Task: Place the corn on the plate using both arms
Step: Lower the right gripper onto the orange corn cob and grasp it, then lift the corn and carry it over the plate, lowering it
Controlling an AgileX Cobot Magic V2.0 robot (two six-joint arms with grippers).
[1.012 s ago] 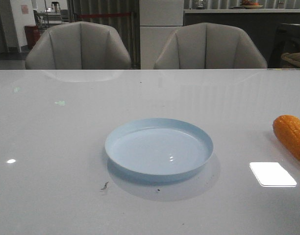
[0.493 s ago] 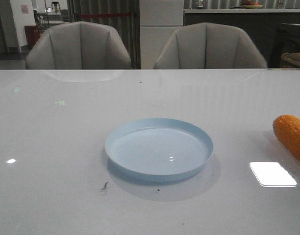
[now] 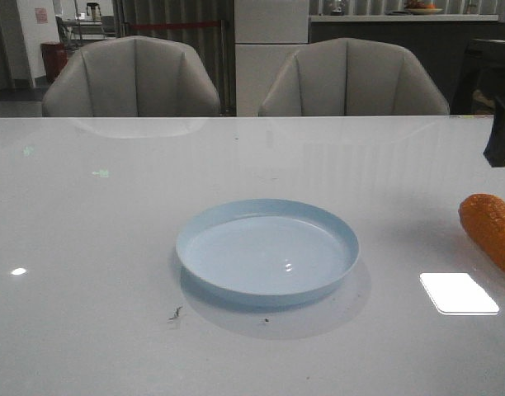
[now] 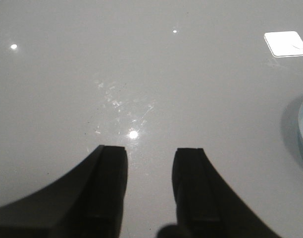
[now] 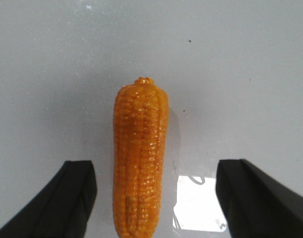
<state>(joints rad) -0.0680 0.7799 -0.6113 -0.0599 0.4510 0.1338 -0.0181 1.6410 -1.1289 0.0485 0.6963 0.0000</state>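
The pale blue plate sits on the white desk and holds nothing. The corn lies on the desk well to the plate's right, cut by the front view's edge. The right wrist view shows its whole length between the right end effector's wide-spread fingers. The left end effector, fingers apart and gripping nothing, hangs over bare desk beside the plate's rim.

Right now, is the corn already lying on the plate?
No, the corn lies on the table right of the plate, apart from it.
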